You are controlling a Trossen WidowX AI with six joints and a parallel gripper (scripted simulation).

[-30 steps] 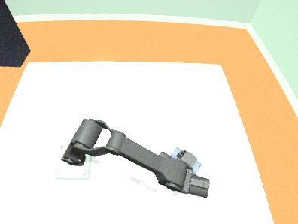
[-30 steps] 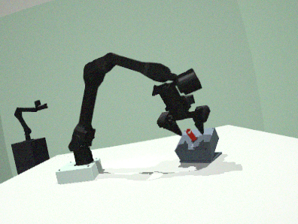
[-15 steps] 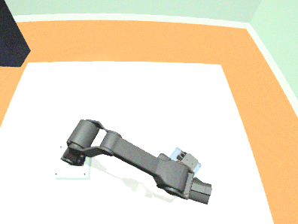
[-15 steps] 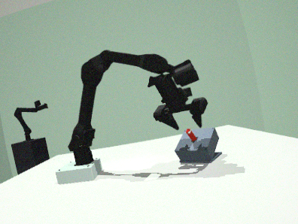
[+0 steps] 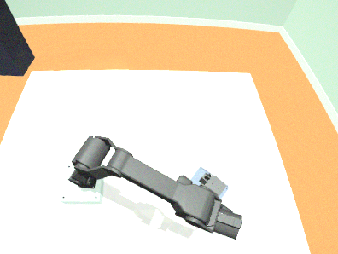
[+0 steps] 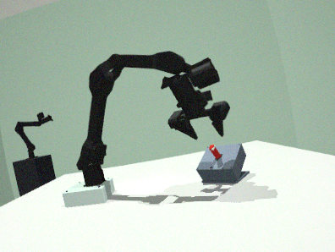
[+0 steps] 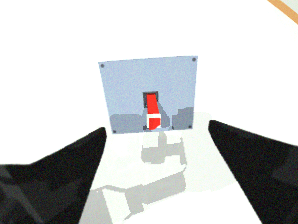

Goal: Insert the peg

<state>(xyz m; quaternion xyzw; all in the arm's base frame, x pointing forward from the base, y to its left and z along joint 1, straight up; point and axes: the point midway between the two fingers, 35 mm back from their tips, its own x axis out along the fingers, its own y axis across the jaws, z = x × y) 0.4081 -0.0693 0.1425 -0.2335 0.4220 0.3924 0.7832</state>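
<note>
The red peg [image 6: 215, 151] [image 7: 153, 107] stands with its lower end in the square hole of the blue-grey sloped panel [image 5: 200, 172] [image 6: 234, 151] [image 7: 125, 80]. Its upper part sticks out of the face, with a white band near the top end. In the exterior view it leans to the upper left. Dark gap shows around its base in the wrist view; how deep it sits is hidden. My gripper [image 6: 209, 137] [image 7: 157, 128] is open and empty, above the peg and apart from it, one finger on either side in the wrist view. The arm hides the peg in the top view.
The pale base plate [image 5: 81, 199] [image 6: 85, 196] carries the arm at the left of the white table [image 5: 141, 98] [image 6: 148, 228]. A dark block [image 5: 13, 51] [image 6: 35, 173] with a small second arm [image 6: 30, 123] stands off in the background. Arm shadows fall on the table and panel.
</note>
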